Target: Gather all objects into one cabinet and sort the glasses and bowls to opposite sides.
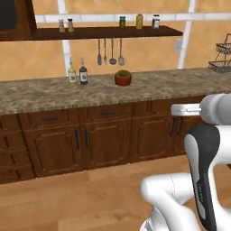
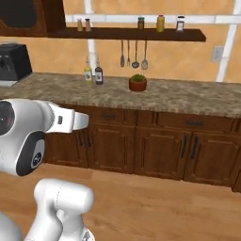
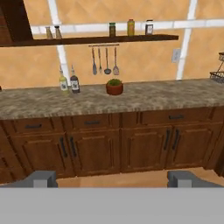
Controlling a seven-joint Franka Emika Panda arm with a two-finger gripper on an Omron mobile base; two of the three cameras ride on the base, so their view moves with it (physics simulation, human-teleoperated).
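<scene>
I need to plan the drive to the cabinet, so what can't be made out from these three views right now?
- Reddish-brown wall cabinet: cut off by the top-left corner in both base views; its inside can't be seen.
- Black appliance on the speckled stone counter: cut by the right base view's left edge.
- Wire basket: cut by the left base view's right edge.
- Small jars on the dark wooden shelf: too small to identify.
- Open gripper: just the fingertips, nothing between them.
</scene>
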